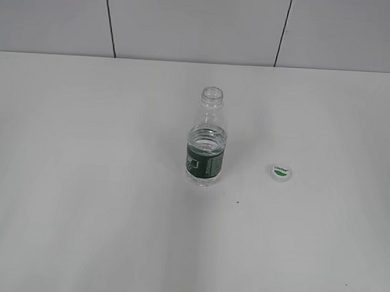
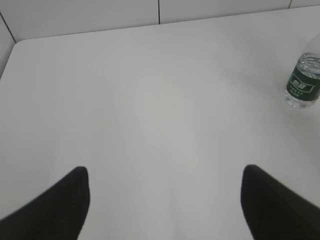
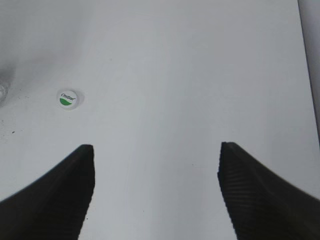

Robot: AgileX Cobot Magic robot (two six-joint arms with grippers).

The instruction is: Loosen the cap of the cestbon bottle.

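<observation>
The cestbon bottle (image 1: 206, 140) stands upright near the middle of the white table, clear with a dark green label, its threaded neck open with no cap on it. It also shows at the right edge of the left wrist view (image 2: 303, 80). The cap (image 1: 281, 172), white with a green logo, lies flat on the table to the bottle's right; it also shows in the right wrist view (image 3: 68, 98). My left gripper (image 2: 165, 172) is open and empty, far from the bottle. My right gripper (image 3: 156, 150) is open and empty, away from the cap. Neither gripper shows in the exterior view.
The white table (image 1: 79, 198) reaches back to a grey tiled wall (image 1: 189, 20). The table's far edge and rounded corner show in the left wrist view (image 2: 20, 42), and its side edge in the right wrist view (image 3: 306, 60).
</observation>
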